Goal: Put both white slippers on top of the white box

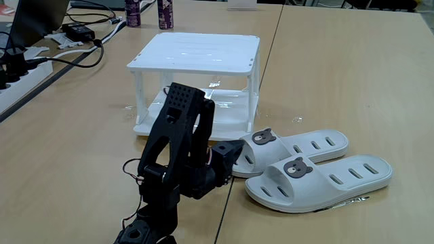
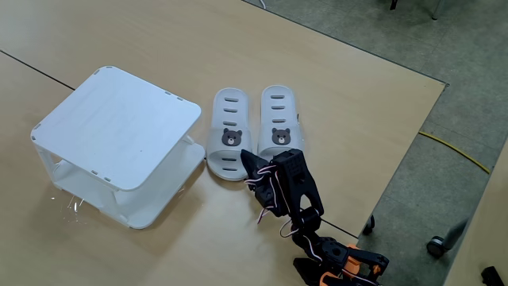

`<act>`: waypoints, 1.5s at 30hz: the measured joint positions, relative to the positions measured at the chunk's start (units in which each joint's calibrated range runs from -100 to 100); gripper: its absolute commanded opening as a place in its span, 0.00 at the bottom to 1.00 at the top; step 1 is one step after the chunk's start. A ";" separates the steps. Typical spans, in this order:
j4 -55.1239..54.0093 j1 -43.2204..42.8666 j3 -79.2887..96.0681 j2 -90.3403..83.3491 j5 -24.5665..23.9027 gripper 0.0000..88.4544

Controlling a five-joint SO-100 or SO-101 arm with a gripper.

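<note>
slippers [image 2: 252, 131] side by side on table [image 1: 339, 61], just beyond pincer [image 2: 251, 163], off the box | box [image 2: 119, 127] farther off: ribbed top plain from above, lower shelf [image 1: 224, 102] seen in low fixed view | pincer tip at near slipper's [image 1: 291, 149] toe strap [image 1: 261, 146], arm [image 1: 180, 149] covers it | opening and contact cannot be told

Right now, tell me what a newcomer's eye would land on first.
The pair of white slippers with bear badges lies side by side on the wooden table. The black arm's claw sits at their toe ends, and the white box stands beside them with nothing on top.
</note>
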 measured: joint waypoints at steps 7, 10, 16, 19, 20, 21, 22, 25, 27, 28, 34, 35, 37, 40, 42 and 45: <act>0.00 0.52 -3.68 0.25 0.00 0.20; 0.00 0.52 -5.48 0.25 0.00 0.21; 0.00 0.52 -8.81 4.37 0.00 0.29; 0.00 0.52 -11.77 5.94 0.00 0.29; 0.00 0.52 -12.94 6.43 0.00 0.29; 0.00 0.52 -14.73 7.09 0.00 0.29; 0.00 0.52 -15.90 7.51 0.00 0.29; 0.00 0.52 -20.04 9.40 0.00 0.29; 0.00 0.52 -22.73 10.39 0.00 0.29; 0.00 0.52 -24.26 10.89 0.00 0.29; 5.15 0.52 -32.52 11.96 0.00 0.29; 6.61 0.52 -34.05 11.96 0.00 0.29; 9.70 0.52 -37.29 12.12 0.00 0.28; 11.50 0.52 -38.99 12.12 0.00 0.28; 11.67 0.97 -38.99 12.12 0.00 0.28; 11.67 2.77 -38.99 12.12 0.00 0.28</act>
